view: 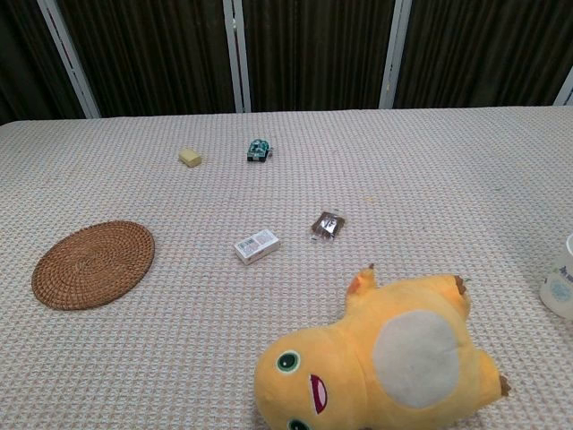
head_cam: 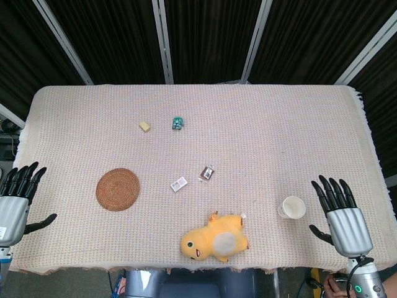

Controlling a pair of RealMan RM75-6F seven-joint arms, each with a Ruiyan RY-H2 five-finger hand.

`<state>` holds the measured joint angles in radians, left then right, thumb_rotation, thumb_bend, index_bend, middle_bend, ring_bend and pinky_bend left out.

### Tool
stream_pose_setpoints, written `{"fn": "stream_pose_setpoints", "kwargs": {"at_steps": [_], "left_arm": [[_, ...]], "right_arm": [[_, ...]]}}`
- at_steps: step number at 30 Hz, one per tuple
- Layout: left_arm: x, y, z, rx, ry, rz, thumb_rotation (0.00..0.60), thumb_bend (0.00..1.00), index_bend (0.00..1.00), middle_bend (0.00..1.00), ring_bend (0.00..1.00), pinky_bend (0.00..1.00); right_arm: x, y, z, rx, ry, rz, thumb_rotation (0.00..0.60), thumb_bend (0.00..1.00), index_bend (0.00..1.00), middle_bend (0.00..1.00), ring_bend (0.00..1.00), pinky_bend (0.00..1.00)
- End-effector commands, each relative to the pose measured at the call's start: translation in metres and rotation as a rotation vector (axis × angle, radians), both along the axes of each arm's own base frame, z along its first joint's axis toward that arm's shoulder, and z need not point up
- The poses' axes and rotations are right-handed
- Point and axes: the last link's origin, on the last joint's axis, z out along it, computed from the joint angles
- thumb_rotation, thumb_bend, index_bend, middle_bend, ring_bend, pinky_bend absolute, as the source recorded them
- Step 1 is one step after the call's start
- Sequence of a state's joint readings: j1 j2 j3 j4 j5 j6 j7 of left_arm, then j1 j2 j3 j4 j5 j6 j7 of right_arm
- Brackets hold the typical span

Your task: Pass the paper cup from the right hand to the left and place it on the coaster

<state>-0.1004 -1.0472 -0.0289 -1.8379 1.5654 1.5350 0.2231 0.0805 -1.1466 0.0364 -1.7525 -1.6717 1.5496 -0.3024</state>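
Observation:
A white paper cup (head_cam: 291, 207) stands upright near the table's front right; in the chest view the cup (view: 559, 285) is cut off by the right edge. My right hand (head_cam: 343, 215) hovers just right of it, fingers spread, holding nothing and apart from the cup. A round woven coaster (head_cam: 118, 189) lies flat at the front left, seen as the coaster (view: 93, 263) in the chest view. My left hand (head_cam: 16, 200) is at the table's left edge, fingers spread and empty, well left of the coaster. Neither hand shows in the chest view.
A yellow plush toy (head_cam: 214, 239) lies at the front centre between cup and coaster. Small items are scattered mid-table: a white box (head_cam: 178, 184), a dark packet (head_cam: 208, 173), a green toy (head_cam: 178, 123) and a beige block (head_cam: 145, 126).

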Motion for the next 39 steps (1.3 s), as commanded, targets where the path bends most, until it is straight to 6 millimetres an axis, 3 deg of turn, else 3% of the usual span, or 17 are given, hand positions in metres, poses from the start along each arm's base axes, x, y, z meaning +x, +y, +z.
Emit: {"fn": "stream_pose_setpoints", "kwargs": {"at_steps": [1, 8, 14, 17, 21, 27, 32, 36, 39], "left_arm": [[0.000, 0.001, 0.000, 0.001, 0.002, 0.001, 0.600, 0.00, 0.00, 0.00, 0.00, 0.00], [0.000, 0.002, 0.000, -0.001, 0.003, 0.004, 0.600, 0.00, 0.00, 0.00, 0.00, 0.00], [0.001, 0.004, -0.003, -0.005, 0.011, -0.003, 0.600, 0.00, 0.00, 0.00, 0.00, 0.00], [0.001, 0.007, -0.006, -0.013, 0.016, 0.004, 0.600, 0.00, 0.00, 0.00, 0.00, 0.00], [0.000, 0.008, -0.009, -0.015, 0.031, 0.013, 0.600, 0.00, 0.00, 0.00, 0.00, 0.00], [-0.001, 0.012, -0.012, -0.015, 0.047, 0.029, 0.600, 0.00, 0.00, 0.00, 0.00, 0.00], [-0.005, 0.016, -0.014, -0.021, 0.053, 0.049, 0.600, 0.00, 0.00, 0.00, 0.00, 0.00], [-0.006, 0.018, -0.016, -0.028, 0.061, 0.058, 0.600, 0.00, 0.00, 0.00, 0.00, 0.00], [-0.006, 0.018, -0.017, -0.031, 0.068, 0.059, 0.600, 0.00, 0.00, 0.00, 0.00, 0.00]], "right_arm": [[0.000, 0.000, -0.001, 0.007, 0.001, -0.007, 0.600, 0.00, 0.00, 0.00, 0.00, 0.00], [-0.001, 0.000, -0.002, 0.027, -0.008, -0.020, 0.600, 0.00, 0.00, 0.00, 0.00, 0.00], [-0.006, -0.005, -0.017, 0.189, -0.070, -0.108, 0.600, 0.00, 0.00, 0.00, 0.00, 0.00], [-0.009, -0.016, -0.026, 0.297, -0.122, -0.152, 0.600, 0.00, 0.00, 0.01, 0.00, 0.00], [-0.016, -0.033, -0.036, 0.359, -0.131, -0.179, 0.600, 0.00, 0.00, 0.07, 0.06, 0.01], [-0.018, -0.053, -0.056, 0.403, -0.082, -0.187, 0.600, 0.00, 0.03, 0.13, 0.11, 0.11], [-0.022, -0.070, -0.068, 0.379, -0.022, -0.194, 0.600, 0.00, 0.08, 0.18, 0.15, 0.11], [-0.026, -0.077, -0.073, 0.350, 0.025, -0.191, 0.600, 0.01, 0.16, 0.32, 0.28, 0.11], [-0.026, -0.079, -0.076, 0.352, 0.014, -0.198, 0.600, 0.08, 0.26, 0.41, 0.36, 0.13]]}}
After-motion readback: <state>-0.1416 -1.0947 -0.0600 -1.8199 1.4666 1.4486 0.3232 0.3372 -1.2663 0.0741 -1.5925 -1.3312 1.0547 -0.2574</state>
